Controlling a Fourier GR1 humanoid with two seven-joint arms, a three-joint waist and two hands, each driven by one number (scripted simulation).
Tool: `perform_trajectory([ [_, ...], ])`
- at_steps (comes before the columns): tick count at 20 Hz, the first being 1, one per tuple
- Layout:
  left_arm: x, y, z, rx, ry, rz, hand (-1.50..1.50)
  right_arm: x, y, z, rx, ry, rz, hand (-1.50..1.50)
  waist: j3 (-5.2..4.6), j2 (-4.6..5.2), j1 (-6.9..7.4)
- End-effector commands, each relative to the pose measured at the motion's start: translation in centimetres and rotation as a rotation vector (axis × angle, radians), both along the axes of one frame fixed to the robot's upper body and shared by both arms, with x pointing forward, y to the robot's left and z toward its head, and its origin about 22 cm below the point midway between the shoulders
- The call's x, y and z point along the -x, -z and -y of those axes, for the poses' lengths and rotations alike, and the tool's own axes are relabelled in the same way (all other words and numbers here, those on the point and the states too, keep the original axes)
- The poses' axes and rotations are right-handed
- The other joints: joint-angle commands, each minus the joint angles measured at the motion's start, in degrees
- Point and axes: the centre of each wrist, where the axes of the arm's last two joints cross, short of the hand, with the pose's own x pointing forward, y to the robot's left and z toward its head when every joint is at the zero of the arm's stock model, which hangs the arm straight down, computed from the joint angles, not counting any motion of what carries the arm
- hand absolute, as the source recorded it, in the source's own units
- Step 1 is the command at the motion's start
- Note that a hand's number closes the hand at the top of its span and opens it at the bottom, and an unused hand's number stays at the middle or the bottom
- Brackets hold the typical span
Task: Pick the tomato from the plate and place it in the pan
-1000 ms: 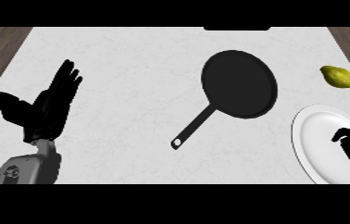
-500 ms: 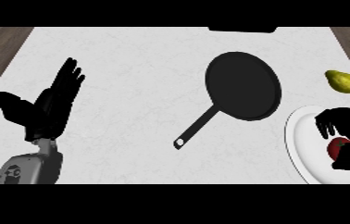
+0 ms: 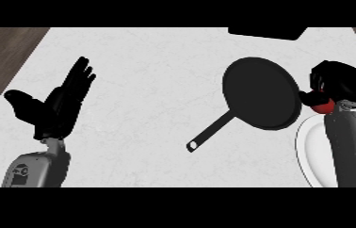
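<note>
The right hand (image 3: 332, 81) has its fingers curled round the tomato (image 3: 320, 107), of which only a small red patch shows under the dark fingers, on the side nearest the forearm. The pan (image 3: 261, 93) lies just to the left of this hand, its rim almost touching the fingers, and its handle (image 3: 212, 133) runs away from the hand toward the near left. The plate (image 3: 309, 151) sits just below and behind the hand, partly under the grey forearm. How high the hand carries the tomato above the worktop (image 3: 153, 90) cannot be told from this steep view. The left hand (image 3: 59, 100) rests open with fingers up, well apart from all of this at the far left. The carry to the pan looks only partly done, and the main risk is letting go too soon: over the rim rather than the pan's middle, the round tomato could strike the edge and roll off between pan and plate. Travelling too low, the fingers could catch the near rim and shove the pan aside. With so little of the tomato showing, it could also slip out during the sideways move.
</note>
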Motion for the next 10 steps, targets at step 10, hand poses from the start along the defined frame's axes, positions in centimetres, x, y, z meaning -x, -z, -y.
perform_trajectory([
  [10,-1.5,-1.1,2.6,-0.003,0.07,0.016,0.0,-5.6,-13.0,-20.8,0.152,0.576,0.355,1.5,0.81,1.21,2.26],
])
